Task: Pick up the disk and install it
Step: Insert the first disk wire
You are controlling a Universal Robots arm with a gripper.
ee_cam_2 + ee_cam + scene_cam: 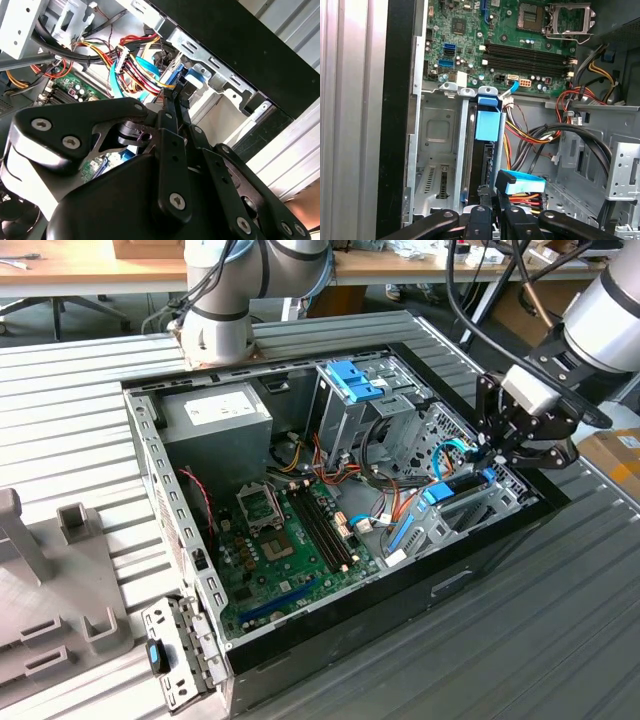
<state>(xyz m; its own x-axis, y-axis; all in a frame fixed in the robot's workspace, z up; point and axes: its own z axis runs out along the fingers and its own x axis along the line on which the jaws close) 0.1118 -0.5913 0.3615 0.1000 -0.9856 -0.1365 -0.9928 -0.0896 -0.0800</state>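
First wrist view: my gripper (pixel 492 199) was at the disk's near end, not holding it, jaws narrow, the disk's long axis running straight ahead along the drive bay (pixel 437 145).

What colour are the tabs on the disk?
Bright blue tabs on a black disk; clearest in the first wrist view.

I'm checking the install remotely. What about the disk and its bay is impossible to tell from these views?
- First wrist view: the disk stands edge-on between bay rails; its faces and connector are hidden.
- Second wrist view: the gripper covers most of the disk.
- Exterior view: the gripper overlaps the disk's end; seating unclear.
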